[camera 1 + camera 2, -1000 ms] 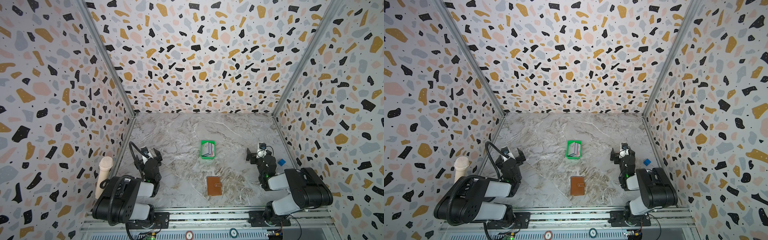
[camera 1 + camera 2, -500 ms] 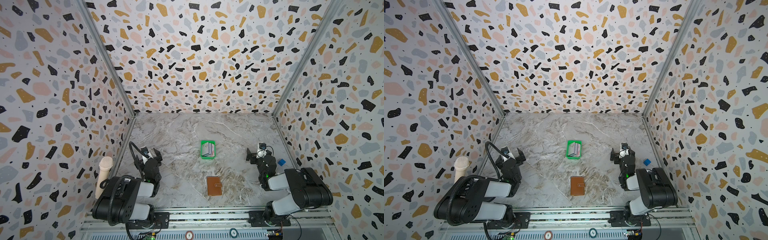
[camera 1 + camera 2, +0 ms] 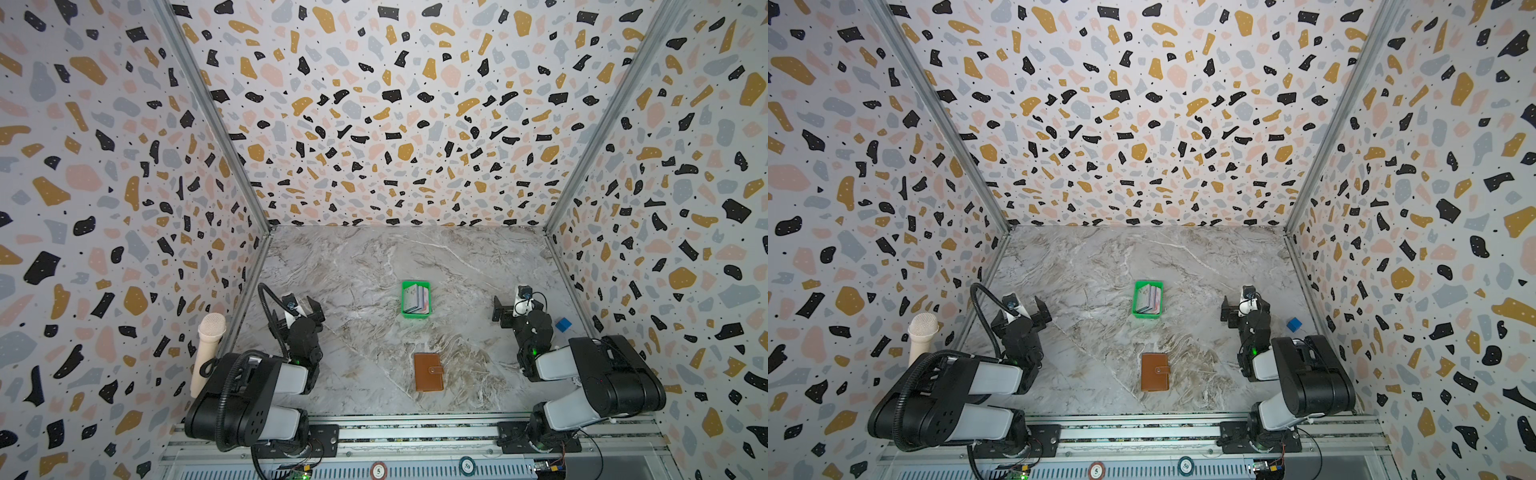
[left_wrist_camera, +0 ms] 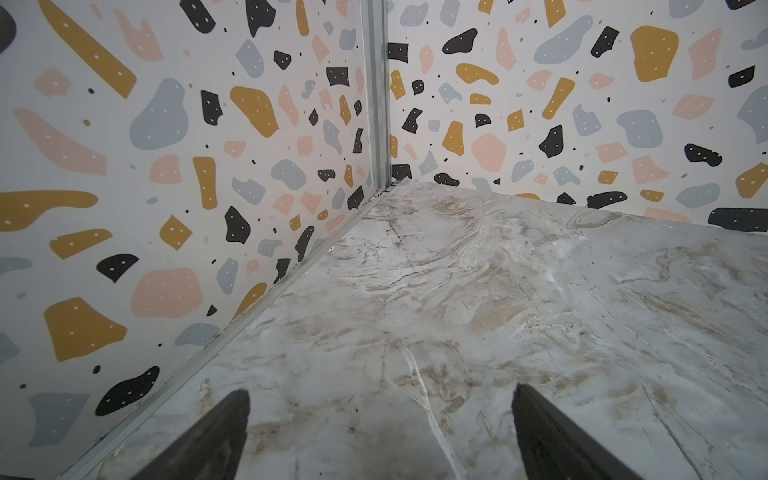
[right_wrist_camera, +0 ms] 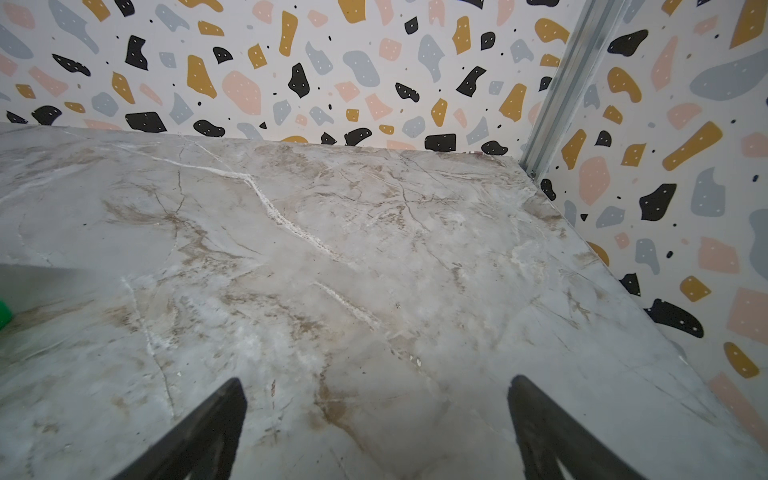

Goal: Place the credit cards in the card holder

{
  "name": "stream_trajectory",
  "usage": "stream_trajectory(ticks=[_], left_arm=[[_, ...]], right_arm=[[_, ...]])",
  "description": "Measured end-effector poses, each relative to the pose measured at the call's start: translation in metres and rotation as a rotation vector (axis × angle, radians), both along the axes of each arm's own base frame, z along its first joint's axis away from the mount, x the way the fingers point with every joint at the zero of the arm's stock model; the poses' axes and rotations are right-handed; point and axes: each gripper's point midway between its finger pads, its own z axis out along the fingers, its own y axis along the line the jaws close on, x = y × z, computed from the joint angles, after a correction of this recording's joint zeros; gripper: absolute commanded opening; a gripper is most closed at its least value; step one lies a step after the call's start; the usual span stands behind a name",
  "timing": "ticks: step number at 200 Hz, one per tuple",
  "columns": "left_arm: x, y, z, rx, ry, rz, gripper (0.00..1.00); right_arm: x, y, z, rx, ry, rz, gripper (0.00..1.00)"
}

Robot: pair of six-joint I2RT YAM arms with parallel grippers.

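The credit cards [image 3: 416, 297] [image 3: 1148, 298] are a mixed-colour stack lying in a small green tray [image 3: 403, 300] near the middle of the marble table. The card holder [image 3: 428, 372] [image 3: 1155, 372], tan-brown with a snap tab, lies closed nearer the front edge. My left gripper [image 3: 303, 302] [image 4: 380, 399] hovers open by the left wall, well left of both. My right gripper [image 3: 513, 305] [image 5: 376, 386] is open on the right side, right of the tray. Only bare marble shows between each pair of fingers.
A small blue cube [image 3: 563, 324] [image 3: 1294, 324] sits by the right wall behind the right arm. A corner of the green tray [image 5: 3, 313] shows in the right wrist view. Patterned walls enclose three sides. A beige microphone [image 3: 208, 353] stands in front of the left wall.
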Motion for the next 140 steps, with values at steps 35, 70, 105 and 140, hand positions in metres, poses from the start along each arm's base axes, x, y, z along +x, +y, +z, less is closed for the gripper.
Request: stream_trajectory(ticks=[35,70,105,140], left_arm=[[0.002,-0.002,0.003,0.001,0.014,-0.010,1.00],[0.013,-0.002,0.047,-0.020,-0.057,0.001,1.00],[0.002,-0.002,0.072,-0.092,-0.141,-0.002,1.00],[-0.001,-0.013,0.102,-0.214,-0.279,-0.078,1.00]], right_arm=[[0.000,-0.005,0.002,0.005,0.004,-0.034,0.99],[0.019,-0.014,0.043,0.017,-0.039,-0.114,0.99],[0.019,-0.013,0.071,0.020,-0.064,-0.254,0.99],[0.036,-0.024,0.073,0.256,0.037,-0.379,1.00]])
